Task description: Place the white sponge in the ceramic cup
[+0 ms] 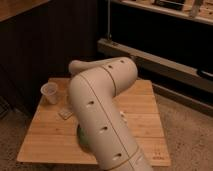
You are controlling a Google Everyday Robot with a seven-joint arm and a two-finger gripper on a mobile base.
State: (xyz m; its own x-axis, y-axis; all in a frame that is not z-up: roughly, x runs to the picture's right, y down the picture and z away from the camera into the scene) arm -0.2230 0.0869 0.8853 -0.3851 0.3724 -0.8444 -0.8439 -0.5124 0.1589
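The ceramic cup is small and whitish and stands upright near the far left corner of the wooden table. The white sponge lies flat on the table just in front and to the right of the cup, to the left of my arm. My large cream arm crosses the middle of the view. Its elbow is over the table and a segment reaches back to the left. My gripper is hidden behind the arm and does not show.
A green plate peeks out from under the arm at the table's front. A small pale object lies right of the arm. A dark wall and a low shelf stand behind the table. Speckled floor lies to the right.
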